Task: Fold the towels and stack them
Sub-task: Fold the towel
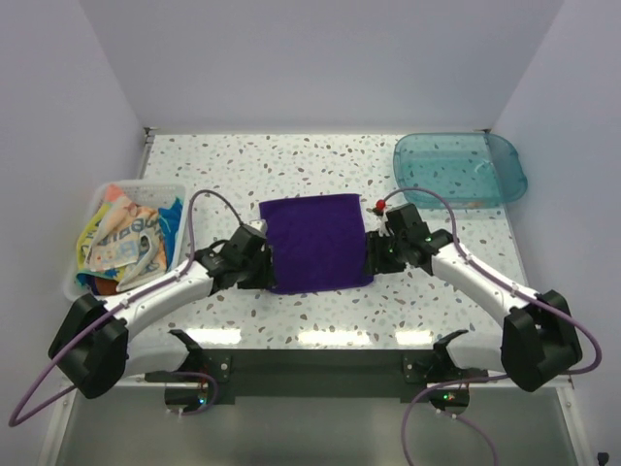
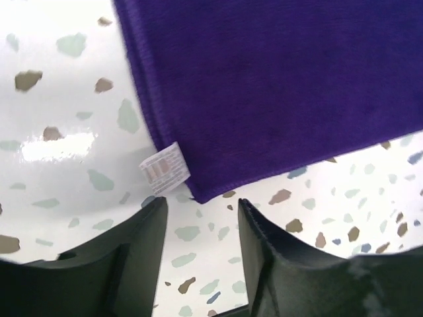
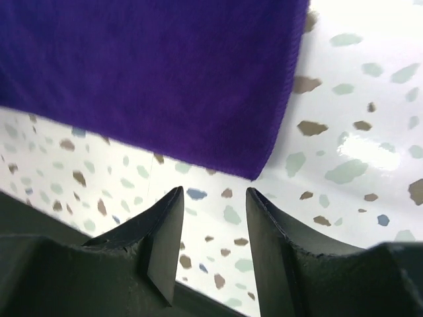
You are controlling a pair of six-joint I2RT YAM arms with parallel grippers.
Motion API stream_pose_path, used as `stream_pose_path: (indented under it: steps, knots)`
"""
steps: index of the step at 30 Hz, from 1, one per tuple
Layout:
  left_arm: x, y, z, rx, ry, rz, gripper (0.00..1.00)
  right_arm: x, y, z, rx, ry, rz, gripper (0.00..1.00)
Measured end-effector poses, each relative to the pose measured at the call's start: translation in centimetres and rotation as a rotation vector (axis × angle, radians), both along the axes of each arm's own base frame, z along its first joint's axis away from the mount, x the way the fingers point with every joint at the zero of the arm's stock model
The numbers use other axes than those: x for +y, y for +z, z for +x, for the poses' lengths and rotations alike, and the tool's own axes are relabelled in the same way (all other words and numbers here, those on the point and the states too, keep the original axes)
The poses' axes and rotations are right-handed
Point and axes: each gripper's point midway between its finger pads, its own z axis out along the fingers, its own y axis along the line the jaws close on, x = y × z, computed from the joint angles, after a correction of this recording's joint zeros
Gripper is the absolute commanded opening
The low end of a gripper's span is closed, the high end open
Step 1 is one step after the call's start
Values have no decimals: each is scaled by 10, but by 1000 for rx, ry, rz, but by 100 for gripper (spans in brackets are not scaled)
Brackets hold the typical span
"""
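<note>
a purple towel [image 1: 315, 243] is laid flat and folded into a near square at the middle of the terrazzo table [image 1: 194, 165]. a white care label [image 2: 164, 170] is sewn at its near left corner; the print on it is too blurred to be read. the left gripper [image 2: 201, 205] is held just off that corner, at the towel's 8 o'clock, jaws apart, with only speckled tabletop seen between them. the right gripper [image 3: 213, 195] is placed likewise at 4 o'clock, off the near right corner, jaws apart, gripping no cloth. at 9 o'clock a white basket [image 1: 146, 183] is filled with crumpled towels [image 1: 126, 238] in yellow, blue and pink; their lettering cannot be made out. at 1 o'clock a teal tray [image 1: 456, 170] is set well apart.
</note>
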Motion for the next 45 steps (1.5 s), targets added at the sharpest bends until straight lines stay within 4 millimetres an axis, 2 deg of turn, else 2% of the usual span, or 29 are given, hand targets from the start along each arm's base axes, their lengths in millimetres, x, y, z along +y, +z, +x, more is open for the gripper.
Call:
stream_pose_path:
  steps: [2,7,12,18,24,30,36,42,45]
  knots:
    - [6,-9,-4,19,47,11,46,-3,3,8,-24,-68,11,47]
    - [17,-25,-10,45,131,26,36,-11,-16,6,13,-192,24,48]
    - [11,-24,-3,24,156,-5,25,-9,-26,7,28,-252,50,46]
    - [7,-24,2,10,163,-26,19,-5,-36,12,37,-302,84,42]
    - [7,-28,1,13,161,-30,18,-7,-43,11,44,-331,85,38]
    - [6,-31,-2,22,155,-36,17,-12,-55,4,80,-360,74,38]
    - [4,-30,-1,21,152,-44,17,-14,-55,4,76,-385,71,39]
    - [4,-30,-2,25,157,-48,32,-15,-56,6,71,-401,78,38]
    - [4,-30,-2,29,165,-51,35,-14,-55,8,64,-405,89,32]
